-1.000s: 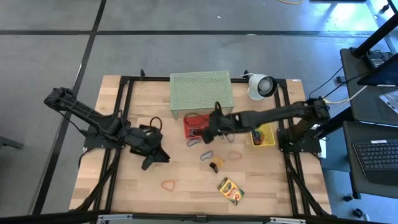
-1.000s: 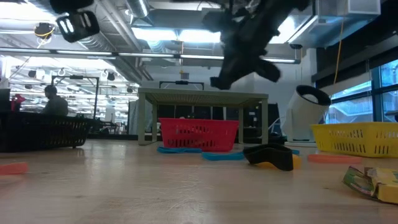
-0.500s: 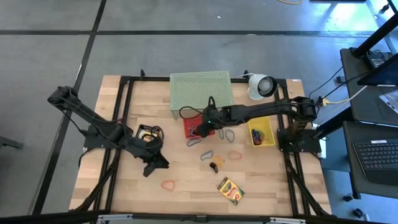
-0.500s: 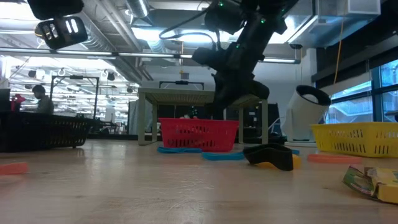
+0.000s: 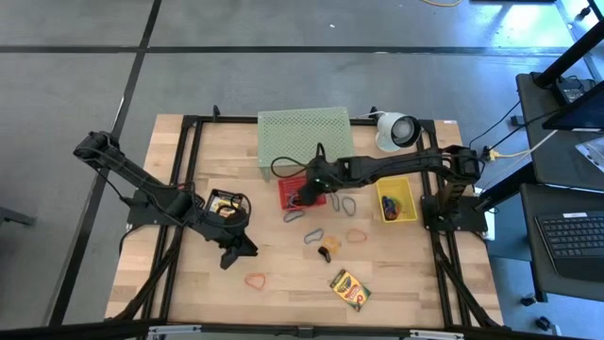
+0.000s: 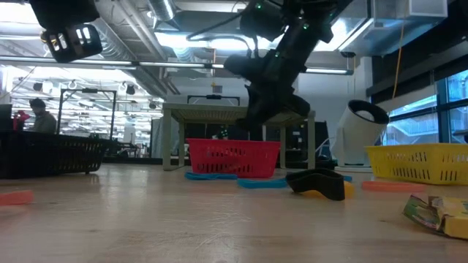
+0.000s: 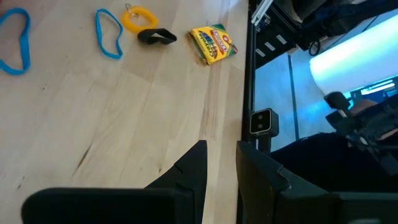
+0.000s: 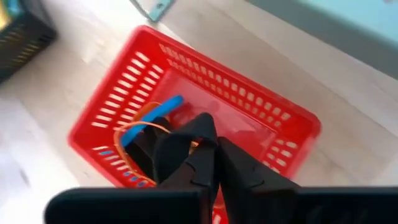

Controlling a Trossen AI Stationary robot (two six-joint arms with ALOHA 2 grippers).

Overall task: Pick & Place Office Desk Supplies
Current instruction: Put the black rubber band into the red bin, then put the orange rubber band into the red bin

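Nearest, crayon box flat at the table's front edge. Beyond: left gripper, fingers slightly apart, holding nothing, above bare wood; clip; blue loop. Farthest, right gripper, fingers nearly together, over the red basket holding blue and orange bands.

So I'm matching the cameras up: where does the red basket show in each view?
High view: red basket at centre, just below the green mesh stand, right gripper over it.
Low view: centre, in front of the stand.
Left wrist view: not in it.
Right wrist view: fills the middle, bands inside.
Shared landmark: the green mesh stand right behind the basket.
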